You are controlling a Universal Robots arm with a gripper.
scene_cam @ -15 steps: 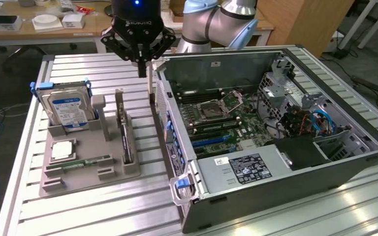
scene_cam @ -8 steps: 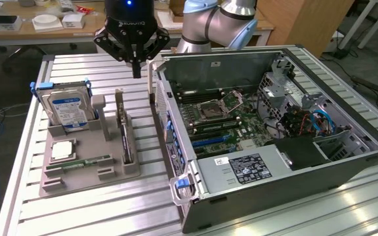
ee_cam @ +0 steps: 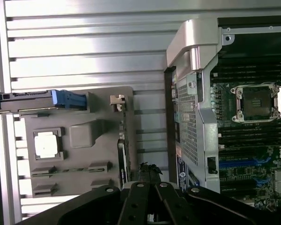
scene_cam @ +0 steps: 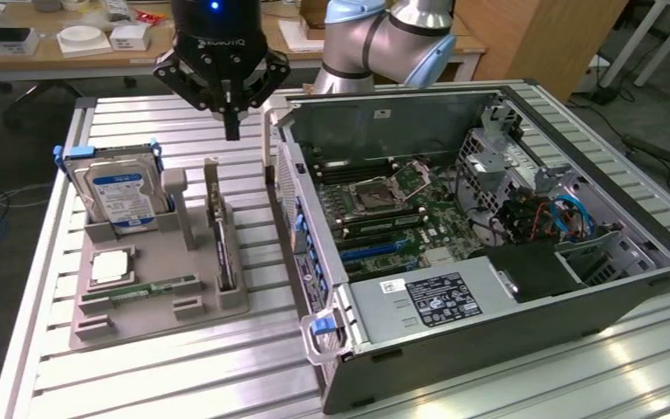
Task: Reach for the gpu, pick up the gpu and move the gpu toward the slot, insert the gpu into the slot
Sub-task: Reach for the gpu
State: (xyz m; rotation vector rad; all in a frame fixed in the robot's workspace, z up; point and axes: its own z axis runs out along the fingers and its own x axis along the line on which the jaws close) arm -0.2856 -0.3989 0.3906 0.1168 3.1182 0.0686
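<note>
Gpu (scene_cam: pixel 223 240) — a thin, flat green circuit card with a silver metal end bracket — stands on its long edge in a groove of the grey moulded plastic tray (scene_cam: pixel 137 319), on the exterior view's left. We judge it is racked upright so that its top edge is free to be pinched from above. Beyond it in the same tray stands a silver hard drive with a blue label (scene_cam: pixel 119 196). Above the tray's far end hangs the black two-fingered gripper (scene_cam: pixel 233 129), fingers pressed together on nothing and clear of the card — the reach is not yet finished. On the exterior view's right, the open grey metal computer case (scene_cam: pixel 544 332) lies on its side, so the blue slot (scene_cam: pixel 372 248) on its green motherboard (scene_cam: pixel 440 218) faces upward.
</note>
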